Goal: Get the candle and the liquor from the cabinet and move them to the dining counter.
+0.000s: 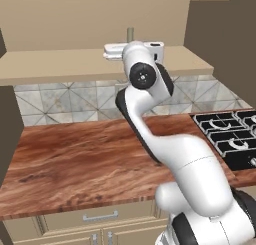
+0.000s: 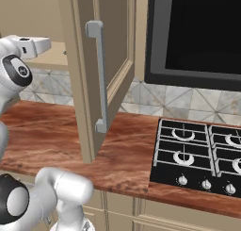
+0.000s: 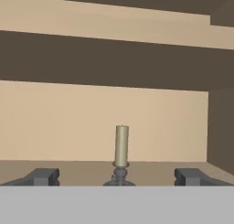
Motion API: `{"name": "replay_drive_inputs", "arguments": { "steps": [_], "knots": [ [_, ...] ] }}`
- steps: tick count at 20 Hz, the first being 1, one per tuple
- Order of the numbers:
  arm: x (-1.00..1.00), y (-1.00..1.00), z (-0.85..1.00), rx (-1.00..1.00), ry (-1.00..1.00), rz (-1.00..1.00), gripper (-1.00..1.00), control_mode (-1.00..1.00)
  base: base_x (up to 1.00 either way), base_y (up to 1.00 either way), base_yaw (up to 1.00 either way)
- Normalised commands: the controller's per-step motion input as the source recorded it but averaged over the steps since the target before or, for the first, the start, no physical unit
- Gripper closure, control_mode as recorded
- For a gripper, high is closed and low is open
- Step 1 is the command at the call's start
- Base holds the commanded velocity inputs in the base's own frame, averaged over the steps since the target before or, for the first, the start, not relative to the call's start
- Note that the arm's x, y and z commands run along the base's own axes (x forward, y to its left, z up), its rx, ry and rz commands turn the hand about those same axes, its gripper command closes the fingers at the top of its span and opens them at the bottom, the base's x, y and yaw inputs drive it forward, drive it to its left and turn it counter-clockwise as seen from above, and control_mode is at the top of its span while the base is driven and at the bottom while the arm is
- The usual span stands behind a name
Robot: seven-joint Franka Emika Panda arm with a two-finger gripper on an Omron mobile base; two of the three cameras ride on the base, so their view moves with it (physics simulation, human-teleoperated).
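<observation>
Candle (image 3: 121, 151) stands upright on the cabinet (image 1: 60, 19) shelf (image 3: 82, 167), centred beyond the gripper (image 3: 117, 176), whose fingers (image 3: 43, 176) are spread wide and hold nothing. Below the shelf lie the wood tabletop (image 1: 75, 159) and, to the right, a black stove (image 2: 197, 157); the tan back wall is farthest.

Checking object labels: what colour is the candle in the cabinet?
Pale olive-grey candle in a dark grey holder; clearest in the hand view.
</observation>
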Motion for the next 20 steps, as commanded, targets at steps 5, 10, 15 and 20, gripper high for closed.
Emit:
{"name": "replay_drive_inputs", "arguments": {
  "steps": [5, 10, 15, 20],
  "knots": [
    [0.13, -0.04, 0.00, 0.05, 0.00, 0.00, -1.00, -1.00, 0.00, 0.00, 0.00],
    [0.15, 0.00, 0.00, 0.01, 0.04, 0.00, -1.00, -1.00, 0.00, 0.00, 0.00],
    [0.22, 0.00, 0.00, 0.00, 0.07, 0.00, -1.00, -1.00, 0.00, 0.00, 0.00],
    [0.28, -0.01, 0.00, 0.00, 0.06, 0.00, -1.00, -1.00, 0.00, 0.00, 0.00]
  ]
}}
